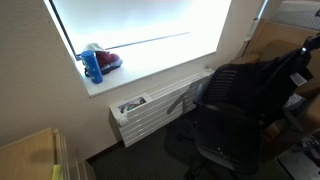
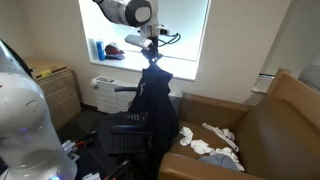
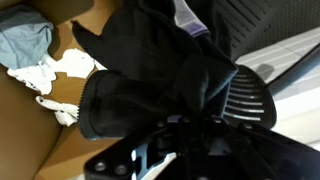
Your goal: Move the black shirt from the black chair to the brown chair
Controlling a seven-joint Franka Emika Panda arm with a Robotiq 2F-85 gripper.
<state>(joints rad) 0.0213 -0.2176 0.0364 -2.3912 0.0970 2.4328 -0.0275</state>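
Note:
My gripper (image 2: 152, 55) is shut on the black shirt (image 2: 156, 100) and holds it up by its top. The shirt hangs in limp folds over the black chair (image 2: 128, 135). In an exterior view the shirt (image 1: 283, 66) rises from the top of the chair's mesh back (image 1: 235, 105) towards the right edge. The brown chair (image 2: 275, 120) stands right beside it, on the right. In the wrist view the shirt (image 3: 150, 70) fills the middle above my gripper (image 3: 176, 150), with the ribbed chair back (image 3: 250, 100) at right and the brown chair's seat (image 3: 60, 130) at left.
White and grey cloths (image 2: 215, 148) lie on the brown chair's seat and also show in the wrist view (image 3: 30, 45). A blue bottle and a red item (image 1: 95, 63) stand on the window sill above a white heater (image 1: 150, 108). A pale wooden cabinet (image 2: 55, 90) stands by the wall.

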